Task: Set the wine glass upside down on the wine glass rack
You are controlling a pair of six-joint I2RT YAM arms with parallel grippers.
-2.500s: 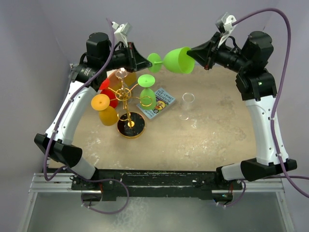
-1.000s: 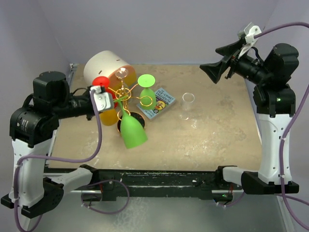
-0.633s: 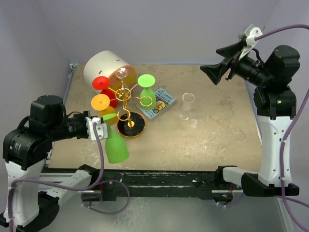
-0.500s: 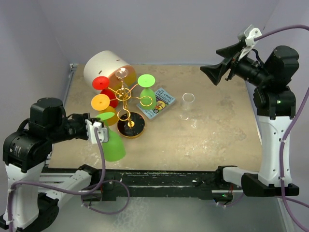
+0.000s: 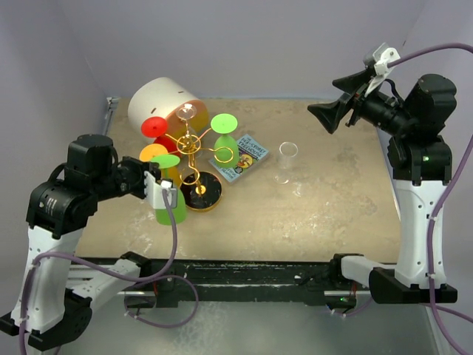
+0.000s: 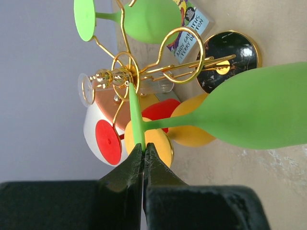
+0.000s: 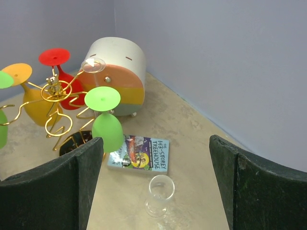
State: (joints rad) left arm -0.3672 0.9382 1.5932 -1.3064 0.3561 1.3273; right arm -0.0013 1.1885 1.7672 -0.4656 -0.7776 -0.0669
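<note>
My left gripper [image 5: 156,170] [image 6: 143,146] is shut on the rim of a green wine glass's foot [image 6: 135,112]. That wine glass [image 5: 170,208] [image 6: 259,114] hangs bowl down just left of the wine glass rack's black base [image 5: 207,194]. The gold wire rack [image 5: 191,143] [image 6: 125,76] [image 7: 55,91] carries an inverted green glass [image 5: 225,140], a red one [image 5: 154,126] and an orange one [image 6: 196,132]. My right gripper [image 5: 326,116] [image 7: 154,142] is open and empty, high above the table's back right.
A big white cylinder [image 5: 157,103] [image 7: 117,60] lies behind the rack. A colourful book [image 5: 242,157] [image 7: 140,154] lies right of the rack. Right of the book a small clear glass [image 5: 287,152] [image 7: 160,192] stands upright.
My left arm has lowered the green glass from high over the table's back middle forward to the left of the rack, turning it bowl down. The right arm has let go of the glass and drawn back a little to the right.
</note>
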